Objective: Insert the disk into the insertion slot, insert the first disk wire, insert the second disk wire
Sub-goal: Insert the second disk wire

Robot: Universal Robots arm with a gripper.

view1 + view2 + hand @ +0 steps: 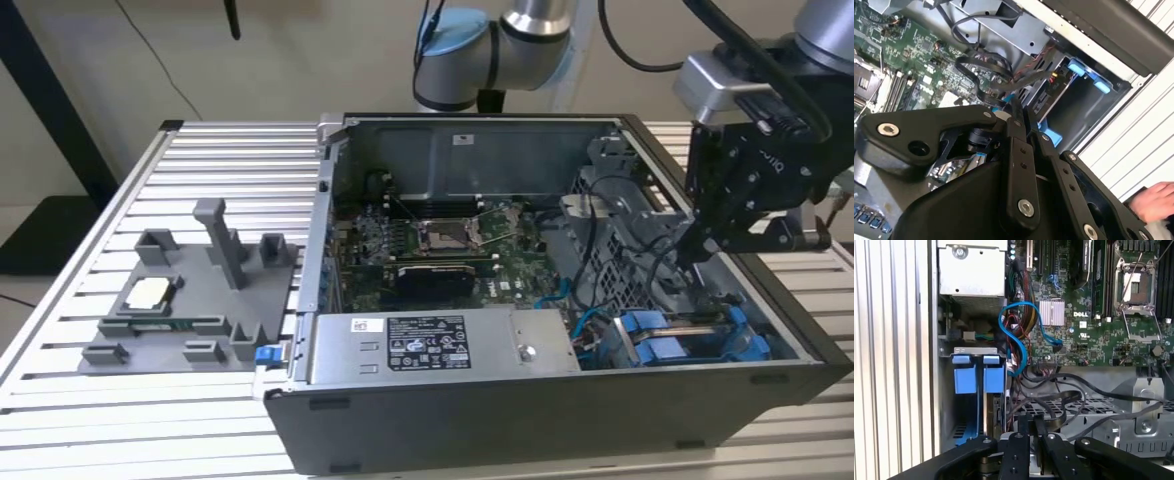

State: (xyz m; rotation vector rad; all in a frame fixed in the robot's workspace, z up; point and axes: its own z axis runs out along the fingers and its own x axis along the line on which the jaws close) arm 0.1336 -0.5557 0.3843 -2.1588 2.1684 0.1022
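Observation:
My gripper [694, 252] hangs inside the open computer case on the exterior view's right, above the dark drive cage [747, 305]. In both wrist views its fingers [1015, 145] are pressed together on a thin black wire [981, 60] that loops back toward the motherboard. Two blue carrier frames [964, 379] [994, 379] sit side by side in the cage's bays [971, 351]. The frame nearer the motherboard shows a grey drive body under it. I cannot tell which frame holds the disk or which bay is the insertion slot. The wire's plug is hidden by the fingers.
Thin blue cables [1019, 332] and more black cables [1074, 396] cross between cage and motherboard [1094, 305]. The power supply [427, 340] lies along the case front. A grey fixture plate [187, 290] rests on the slatted table. A person's hand [1154, 200] is beside the case.

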